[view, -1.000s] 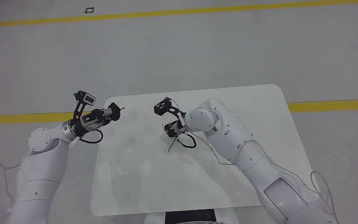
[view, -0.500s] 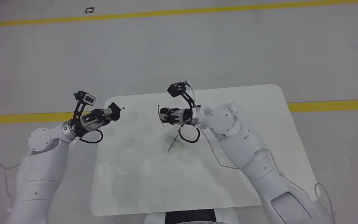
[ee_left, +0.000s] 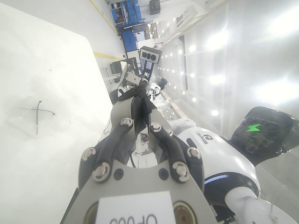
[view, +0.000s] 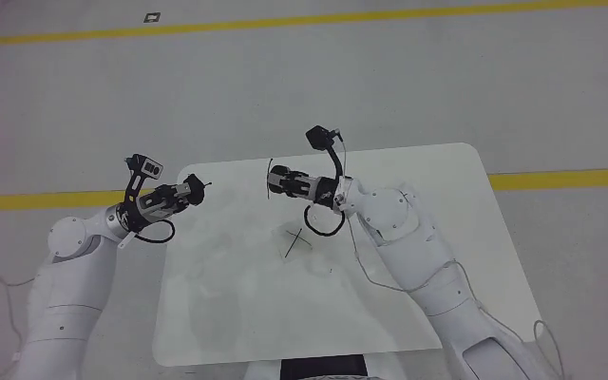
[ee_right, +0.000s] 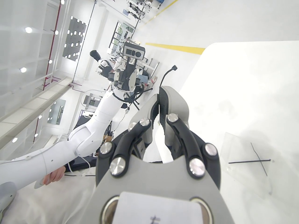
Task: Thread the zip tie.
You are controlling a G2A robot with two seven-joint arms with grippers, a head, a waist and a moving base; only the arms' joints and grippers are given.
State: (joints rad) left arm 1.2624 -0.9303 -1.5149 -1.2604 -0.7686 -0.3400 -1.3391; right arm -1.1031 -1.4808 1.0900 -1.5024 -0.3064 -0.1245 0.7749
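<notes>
We see the white table (view: 456, 285) first. Above it, at 11 o'clock from its middle, our right gripper (view: 275, 180) is clamped tight on a black zip tie (view: 270, 171), which sticks out past the fingertips. At the table's 10 o'clock corner our left gripper (view: 197, 188) has its fingers pressed together; whether they pinch anything we cannot tell. Two crossed ties (view: 297, 240) lie on the table near its middle.

Left arm (view: 81, 237) and right arm (view: 408, 237) wearing glossy white shells. Left gripper (ee_left: 139, 94) and right gripper (ee_right: 161, 89) showing grey fingers (ee_right: 177, 101), black linkages (ee_right: 184, 131), silver screws (ee_right: 211, 149). Black cables (view: 328, 228) looping at wrists; black camera modules (view: 320, 136) riding above.
</notes>
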